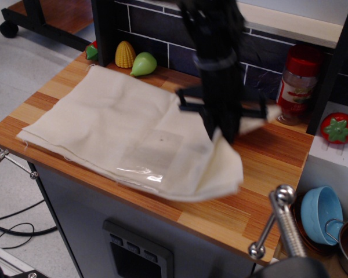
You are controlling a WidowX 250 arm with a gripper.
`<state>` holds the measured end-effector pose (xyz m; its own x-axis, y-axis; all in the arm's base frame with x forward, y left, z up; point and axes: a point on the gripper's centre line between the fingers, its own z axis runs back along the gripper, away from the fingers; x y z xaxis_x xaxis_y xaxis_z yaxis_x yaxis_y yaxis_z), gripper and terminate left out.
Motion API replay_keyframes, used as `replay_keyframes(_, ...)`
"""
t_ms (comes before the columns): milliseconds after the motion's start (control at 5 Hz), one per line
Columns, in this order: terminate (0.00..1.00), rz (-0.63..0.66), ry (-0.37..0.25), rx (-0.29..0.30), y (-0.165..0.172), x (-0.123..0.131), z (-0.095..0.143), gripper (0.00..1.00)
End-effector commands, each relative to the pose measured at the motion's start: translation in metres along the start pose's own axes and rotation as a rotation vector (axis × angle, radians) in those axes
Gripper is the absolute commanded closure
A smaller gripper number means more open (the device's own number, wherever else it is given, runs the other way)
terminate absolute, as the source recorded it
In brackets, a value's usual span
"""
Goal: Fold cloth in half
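Note:
The cream cloth (116,127) lies on the wooden counter (267,174), with a shiny clear tape patch (140,169) near its front edge. My black gripper (223,134) is shut on the cloth's right edge and holds it lifted above the counter. The raised edge drapes down from the fingers and curls over the right part of the cloth. The gripper is motion-blurred, and the fingertips are partly hidden by the fabric.
A yellow corn toy (125,54), a green pear toy (144,64) and a red toy (92,50) stand at the back left. A red-lidded jar (298,84) and a toy tomato (338,128) are at the right. A blue cup (323,215) sits lower right.

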<state>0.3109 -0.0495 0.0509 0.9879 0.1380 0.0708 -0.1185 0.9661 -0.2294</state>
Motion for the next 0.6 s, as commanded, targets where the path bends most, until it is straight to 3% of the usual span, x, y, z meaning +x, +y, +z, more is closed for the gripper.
replay_keyframes(0,0.00,-0.008,-0.087,-0.064,0.039,0.026,0.057,1.00)
replay_keyframes(200,0.00,-0.014,-0.073,-0.062,0.072,0.031,0.076,1.00)
replay_keyframes(400,0.00,-0.051,-0.016,-0.059,0.105,0.036,0.099,1.00)
